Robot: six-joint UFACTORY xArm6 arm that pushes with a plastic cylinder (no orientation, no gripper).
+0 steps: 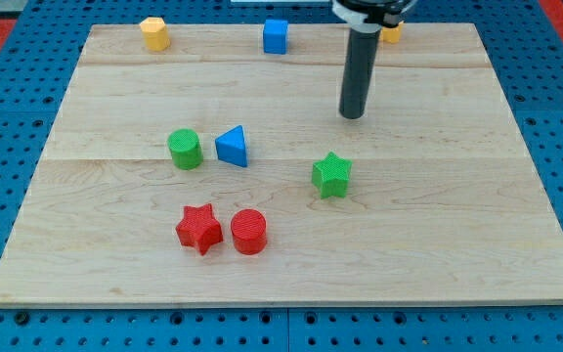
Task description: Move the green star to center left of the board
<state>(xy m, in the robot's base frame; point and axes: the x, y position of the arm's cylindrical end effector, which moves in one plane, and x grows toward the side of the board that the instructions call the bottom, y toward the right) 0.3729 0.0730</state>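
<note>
The green star (331, 175) lies on the wooden board (438, 225), a little right of the board's middle. My tip (352, 114) is above the star in the view, slightly to its right, with a clear gap between them. The rod comes down from the view's top edge.
A green cylinder (185, 149) and a blue triangle (233, 147) sit left of the star. A red star (199, 229) and a red cylinder (248, 232) sit lower left. A yellow block (154, 33), a blue cube (276, 36) and a partly hidden yellow block (391, 35) line the top edge.
</note>
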